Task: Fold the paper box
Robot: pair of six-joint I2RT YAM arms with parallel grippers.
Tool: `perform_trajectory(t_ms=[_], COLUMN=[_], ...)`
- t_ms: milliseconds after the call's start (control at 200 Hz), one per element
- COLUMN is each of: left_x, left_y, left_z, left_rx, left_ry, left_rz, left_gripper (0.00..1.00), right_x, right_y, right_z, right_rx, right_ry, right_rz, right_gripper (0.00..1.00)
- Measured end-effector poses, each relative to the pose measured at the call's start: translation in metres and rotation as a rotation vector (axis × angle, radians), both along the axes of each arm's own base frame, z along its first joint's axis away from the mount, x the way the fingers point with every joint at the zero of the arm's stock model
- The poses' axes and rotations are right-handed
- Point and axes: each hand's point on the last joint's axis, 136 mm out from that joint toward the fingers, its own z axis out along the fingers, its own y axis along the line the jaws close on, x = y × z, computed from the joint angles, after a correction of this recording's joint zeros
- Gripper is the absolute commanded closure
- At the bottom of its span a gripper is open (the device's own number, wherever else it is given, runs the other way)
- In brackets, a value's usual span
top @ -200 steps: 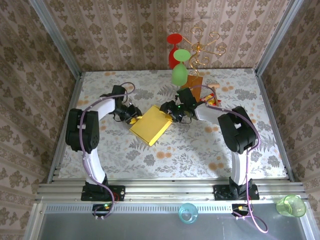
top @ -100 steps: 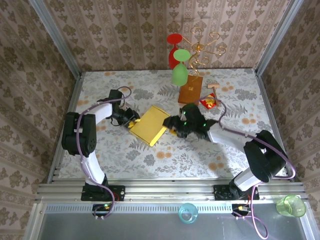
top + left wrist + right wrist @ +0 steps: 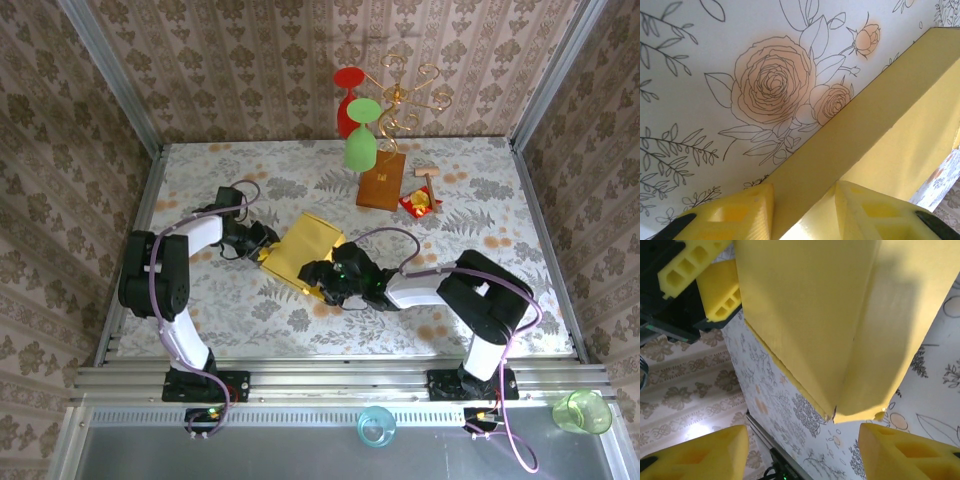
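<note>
paper box (image 3: 308,248): mustard-yellow, laid on the floral table (image 3: 480,290), left of the wooden block (image 3: 381,186) and nearer the arm bases.
left gripper (image 3: 262,243): placed at the box edge farthest from the block. Its fingers (image 3: 735,217) are narrowly parted, and the box wall is seemingly pinched between them.
right gripper (image 3: 322,277): positioned at the box corner nearest the bases, below the block. Its fingers (image 3: 700,455) are spread wide and nothing is grasped.

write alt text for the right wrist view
A thin mustard-yellow cardboard box looms close, its near corner pointing down at the gap between the right gripper's open yellow fingers. At top left, the left gripper clamps the box's far edge over a floral tablecloth.
</note>
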Motion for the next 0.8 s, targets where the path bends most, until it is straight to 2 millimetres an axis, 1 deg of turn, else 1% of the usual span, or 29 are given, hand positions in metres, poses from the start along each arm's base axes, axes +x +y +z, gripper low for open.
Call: perform_trajectory(t_ms=[185, 340, 475, 800], left_x=[0.000, 0.000, -0.001, 0.000], left_y=[0.000, -0.001, -0.001, -0.002], left_z=[0.000, 0.000, -0.001, -0.001], left_rx=[-0.006, -0.012, -0.020, -0.033], left_ry=[0.002, -0.003, -0.006, -0.026], left_rz=[0.008, 0.016, 0.021, 0.046], left_gripper=[0.63, 0.64, 0.64, 0.65], right_x=[0.004, -0.001, -0.003, 0.000], right_y=[0.003, 0.006, 0.007, 0.011], right_z=[0.004, -0.004, -0.005, -0.014], right_rx=[0.030, 0.021, 0.020, 0.015], right_ry=[-0.006, 0.017, 0.022, 0.054], right_rz=[-0.016, -0.012, -0.008, -0.021], right_gripper=[0.40, 0.41, 0.41, 0.42])
